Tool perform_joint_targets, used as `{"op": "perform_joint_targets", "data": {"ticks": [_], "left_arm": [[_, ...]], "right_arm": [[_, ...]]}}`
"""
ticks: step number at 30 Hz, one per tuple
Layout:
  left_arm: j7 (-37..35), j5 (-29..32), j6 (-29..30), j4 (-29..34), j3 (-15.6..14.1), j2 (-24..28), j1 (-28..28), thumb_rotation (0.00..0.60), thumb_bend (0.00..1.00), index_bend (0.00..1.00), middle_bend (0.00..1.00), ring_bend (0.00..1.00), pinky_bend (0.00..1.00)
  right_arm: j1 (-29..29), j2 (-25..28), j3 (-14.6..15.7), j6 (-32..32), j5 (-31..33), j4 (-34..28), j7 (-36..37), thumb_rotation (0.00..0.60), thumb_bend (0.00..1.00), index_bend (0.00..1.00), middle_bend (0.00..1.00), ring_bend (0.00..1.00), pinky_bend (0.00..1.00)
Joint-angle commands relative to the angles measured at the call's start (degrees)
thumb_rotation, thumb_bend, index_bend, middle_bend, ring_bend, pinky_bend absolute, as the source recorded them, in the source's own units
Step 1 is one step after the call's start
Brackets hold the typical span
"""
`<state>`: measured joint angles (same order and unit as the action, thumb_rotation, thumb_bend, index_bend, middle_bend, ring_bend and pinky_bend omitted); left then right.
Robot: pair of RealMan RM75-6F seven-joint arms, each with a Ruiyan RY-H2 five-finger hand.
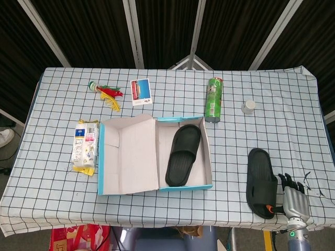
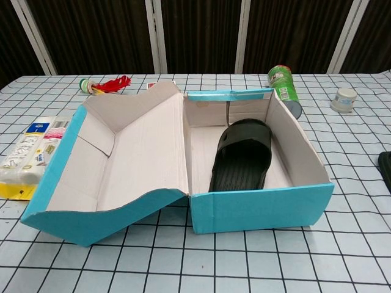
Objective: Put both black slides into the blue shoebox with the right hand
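Checked tablecloth (image 1: 52, 130), right hand (image 1: 294, 192) beside slide (image 1: 261, 182), fingers spread

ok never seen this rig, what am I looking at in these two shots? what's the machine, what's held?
Two cameras on a two-armed robot: one looks down from its head, one looks forward from its chest. On the checked table an open blue shoebox has one black slide inside. The second slide lies on the cloth to the right. The right robot hand is beside that slide, fingers spread; whether it touches it is unclear. The left hand is in neither view. Also there: a green can, a wipes pack, a card.
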<state>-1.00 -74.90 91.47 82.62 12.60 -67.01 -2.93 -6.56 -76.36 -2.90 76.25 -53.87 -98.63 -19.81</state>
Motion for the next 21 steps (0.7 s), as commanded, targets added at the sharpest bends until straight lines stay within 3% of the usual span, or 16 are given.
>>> {"op": "perform_joint_targets", "data": {"ticks": [1, 6, 10, 21], "left_arm": [[0.0, 0.1, 0.0, -0.1, 0.0, 0.0, 0.0, 0.600, 0.73, 0.16, 0.04, 0.00, 0.00], [0.3, -0.1, 0.0, 0.0, -0.1, -0.1, -0.1, 0.600, 0.73, 0.16, 0.04, 0.00, 0.00], [0.7, -0.1, 0.1, 0.0, 0.0, -0.2, -0.1, 0.600, 0.73, 0.16, 0.04, 0.00, 0.00], [0.6, 0.1, 0.0, 0.1, 0.0, -0.1, 0.0, 0.600, 0.73, 0.16, 0.04, 0.00, 0.00]], "right_arm": [[0.2, -0.3, 0.7, 0.3, -2.3, 0.4, 0.6, 0.600, 0.10, 0.13, 0.06, 0.14, 0.04], [1.2, -0.8, 2.2, 1.2, -10.5, 2.2, 6.4, 0.600, 0.10, 0.17, 0.06, 0.14, 0.04], [1.6, -1.7, 3.5, 2.9, -16.0, 4.9, 7.1, 0.600, 0.10, 0.18, 0.06, 0.14, 0.04], [2.2, -3.3, 4.1, 3.0, -18.5, 6.5, 4.5, 0.600, 0.10, 0.19, 0.06, 0.14, 0.04]]}}
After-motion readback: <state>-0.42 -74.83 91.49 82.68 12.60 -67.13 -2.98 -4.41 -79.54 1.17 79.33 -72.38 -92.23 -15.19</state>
